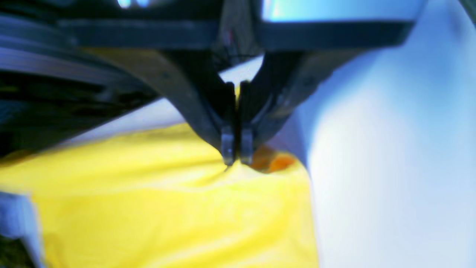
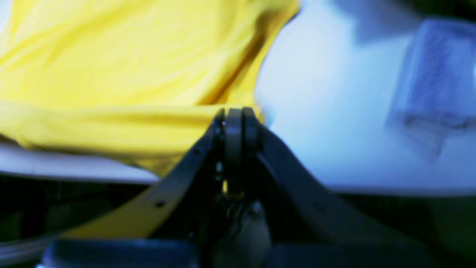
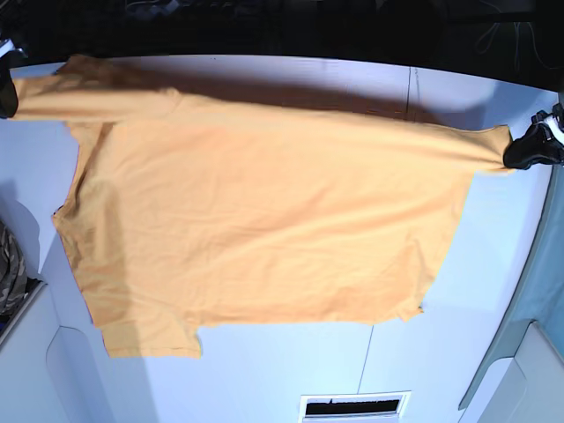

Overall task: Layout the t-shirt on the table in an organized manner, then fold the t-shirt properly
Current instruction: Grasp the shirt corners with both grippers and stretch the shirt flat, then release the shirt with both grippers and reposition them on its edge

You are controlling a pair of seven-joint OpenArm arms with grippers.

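The dark left gripper (image 1: 237, 158) is clenched on a corner of the soft, creased orange-yellow shirt (image 3: 264, 211), a small pucker of cloth gathered at its tips, and the right gripper (image 2: 234, 115) pinches another corner tight. Between the two, the shirt stretches in a broad sheet, its far edge pulled into a straight, raised fold. Under it lies the smooth matte white table (image 3: 458, 308), crossed by a thin dark seam, with darkness behind.
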